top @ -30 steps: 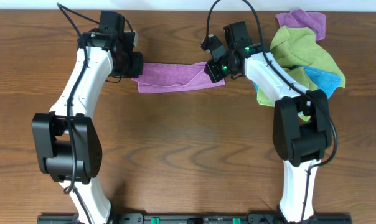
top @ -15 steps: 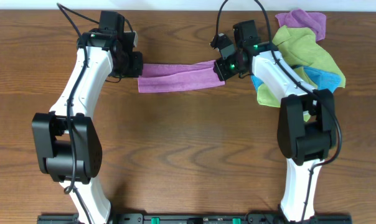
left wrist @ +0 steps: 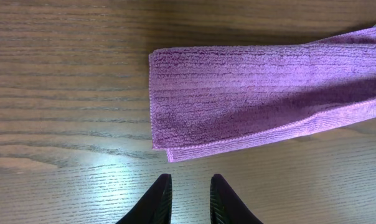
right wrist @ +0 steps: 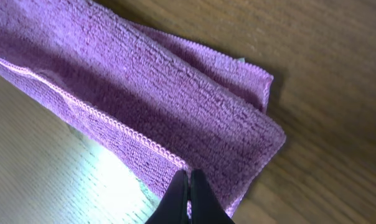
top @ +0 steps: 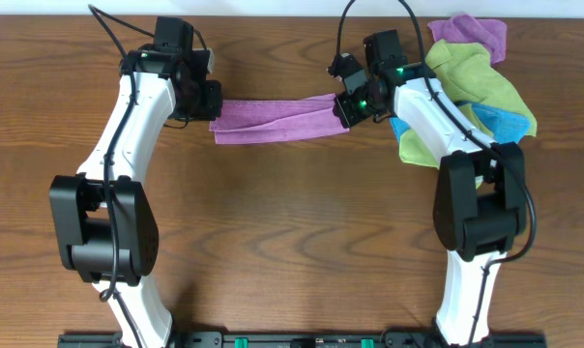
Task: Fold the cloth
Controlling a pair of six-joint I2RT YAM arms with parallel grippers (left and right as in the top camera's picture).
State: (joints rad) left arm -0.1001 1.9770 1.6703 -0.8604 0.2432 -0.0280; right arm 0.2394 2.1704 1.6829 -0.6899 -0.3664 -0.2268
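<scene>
**Wooden table (top: 292, 222), purple strip mid-fold**

Our left gripper (left wrist: 189, 198) hovers just short of the cloth (top: 273, 118), a long band, fingers apart and empty. Our right gripper (right wrist: 188, 180) is pinched shut on the cloth's far hem. We should let go of that end, leaving the strip at full length. The wrist views best show the doubled layers; only overhead shows spare cloths (top: 476, 77) beyond our right gripper.

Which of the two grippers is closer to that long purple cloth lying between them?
Right. The right gripper is pinched shut on the cloth at one end. The left gripper sits open just off the other end, not touching it.
</scene>
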